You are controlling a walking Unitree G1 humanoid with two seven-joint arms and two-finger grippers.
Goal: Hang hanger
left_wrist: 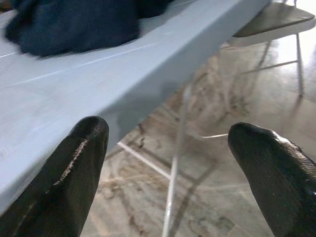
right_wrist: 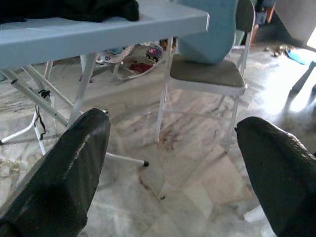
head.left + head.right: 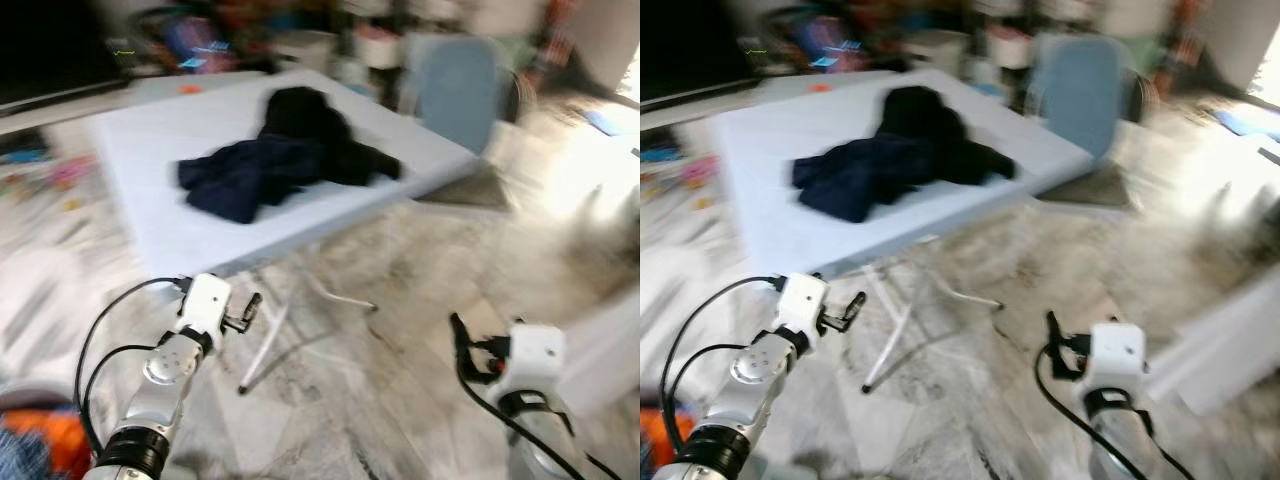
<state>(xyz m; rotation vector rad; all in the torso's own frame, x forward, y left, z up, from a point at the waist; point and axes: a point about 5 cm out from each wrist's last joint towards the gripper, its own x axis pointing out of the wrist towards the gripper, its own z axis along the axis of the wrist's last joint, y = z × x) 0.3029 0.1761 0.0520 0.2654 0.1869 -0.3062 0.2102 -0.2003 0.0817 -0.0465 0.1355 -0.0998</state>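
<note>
Still on approach I guess: I hold left gripper [image 1: 165,173] and right gripper [image 2: 170,168] low, both spread and empty, short of the tabletop [image 3: 150,210] near edge, dark clothes [image 3: 280,160] piled mid-tabletop, and I can't spot any hanger.

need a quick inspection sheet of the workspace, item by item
surface: pale blue folding table on thin white legs, on a marbled tile floor.
job's things: heap of dark navy and black clothes on the tabletop; no hanger seen.
clutter: blurred colourful items on the floor left of the table.
grippers: left gripper open, at the table's near edge; right gripper open, low over the floor, both empty.
cables: black cable looping along the left arm.
surroundings: light blue folding chair beyond the table; views blurred.
</note>
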